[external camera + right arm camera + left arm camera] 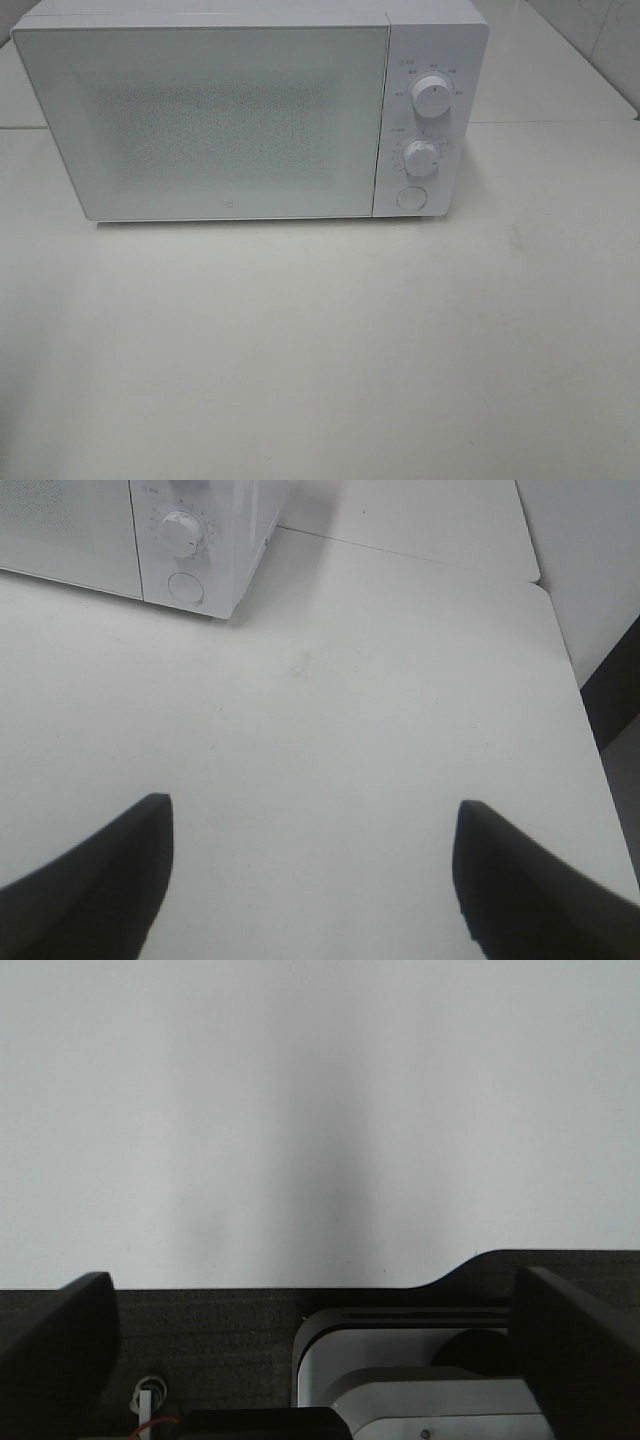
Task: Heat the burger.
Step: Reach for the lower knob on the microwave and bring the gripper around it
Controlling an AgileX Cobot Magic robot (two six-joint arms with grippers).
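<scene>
Though seamed, white tabletop under microwave

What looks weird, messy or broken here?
Nothing stands out. The white microwave sits flat on the table with its door shut. Both knobs are in place, and no spills or cracks show on the tabletop.

A white microwave stands with its door shut toward the back of a pale white table, its right-hand control panel carrying an upper dial, a lower dial and a round button beneath them.
</scene>
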